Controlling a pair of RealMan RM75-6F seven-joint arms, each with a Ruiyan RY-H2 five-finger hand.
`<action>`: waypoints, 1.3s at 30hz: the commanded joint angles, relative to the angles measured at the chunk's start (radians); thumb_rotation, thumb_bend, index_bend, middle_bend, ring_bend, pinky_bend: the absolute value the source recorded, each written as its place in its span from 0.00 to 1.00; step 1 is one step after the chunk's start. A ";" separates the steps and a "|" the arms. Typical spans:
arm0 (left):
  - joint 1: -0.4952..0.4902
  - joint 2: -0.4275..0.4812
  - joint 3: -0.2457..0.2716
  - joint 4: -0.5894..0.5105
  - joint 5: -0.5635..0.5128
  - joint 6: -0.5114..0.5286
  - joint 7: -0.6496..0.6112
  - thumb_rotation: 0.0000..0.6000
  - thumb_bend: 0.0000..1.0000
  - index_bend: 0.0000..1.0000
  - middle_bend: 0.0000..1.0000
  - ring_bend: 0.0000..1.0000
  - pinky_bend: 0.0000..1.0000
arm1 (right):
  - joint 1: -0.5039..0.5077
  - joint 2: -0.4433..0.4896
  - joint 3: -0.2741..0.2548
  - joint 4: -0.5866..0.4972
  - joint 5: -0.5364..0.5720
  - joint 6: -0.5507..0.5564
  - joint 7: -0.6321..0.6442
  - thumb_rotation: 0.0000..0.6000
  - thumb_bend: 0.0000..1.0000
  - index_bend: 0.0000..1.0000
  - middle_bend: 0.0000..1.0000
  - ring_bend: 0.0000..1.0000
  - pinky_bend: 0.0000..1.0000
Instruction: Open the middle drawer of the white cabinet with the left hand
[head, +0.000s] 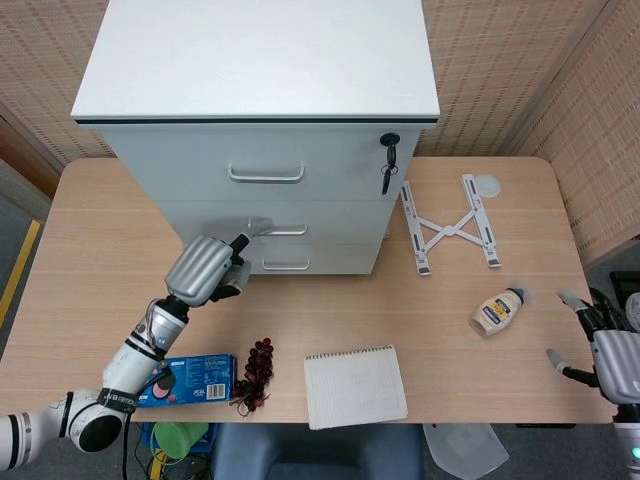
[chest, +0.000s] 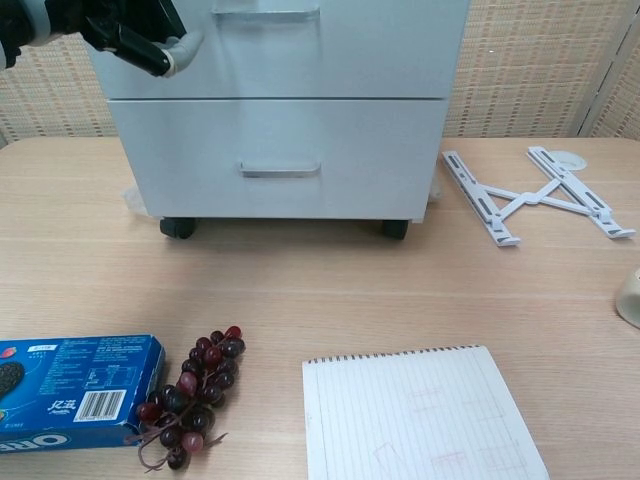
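Observation:
The white cabinet (head: 260, 150) stands at the back of the table with three drawers, all closed. The middle drawer's handle (head: 278, 230) also shows at the top of the chest view, middle drawer handle (chest: 265, 12). My left hand (head: 205, 270) is raised in front of the cabinet, just left of that handle; one fingertip reaches close to the handle's left end, and it holds nothing. In the chest view the left hand (chest: 130, 30) sits at the top left, against the drawer front. My right hand (head: 612, 350) hovers with fingers spread at the table's right front corner.
A key (head: 388, 165) hangs from the cabinet's lock. A blue cookie box (head: 195, 375), grapes (head: 256, 375) and a notebook (head: 355, 385) lie along the front edge. A folding stand (head: 450, 225) and a mayonnaise bottle (head: 497, 312) lie on the right.

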 joint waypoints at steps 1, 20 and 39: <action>-0.010 -0.005 0.000 0.005 -0.010 -0.002 0.002 1.00 0.63 0.14 0.92 1.00 1.00 | -0.002 0.000 0.000 0.002 0.002 0.000 0.003 1.00 0.20 0.12 0.23 0.08 0.17; -0.013 0.012 0.036 -0.019 -0.004 0.026 -0.001 1.00 0.63 0.24 0.92 1.00 1.00 | -0.004 -0.003 0.001 0.014 0.006 -0.002 0.013 1.00 0.20 0.12 0.23 0.08 0.17; 0.014 0.047 0.088 -0.070 0.056 0.058 -0.005 1.00 0.63 0.27 0.92 1.00 1.00 | -0.003 -0.003 0.003 0.015 0.008 -0.004 0.013 1.00 0.20 0.12 0.23 0.08 0.17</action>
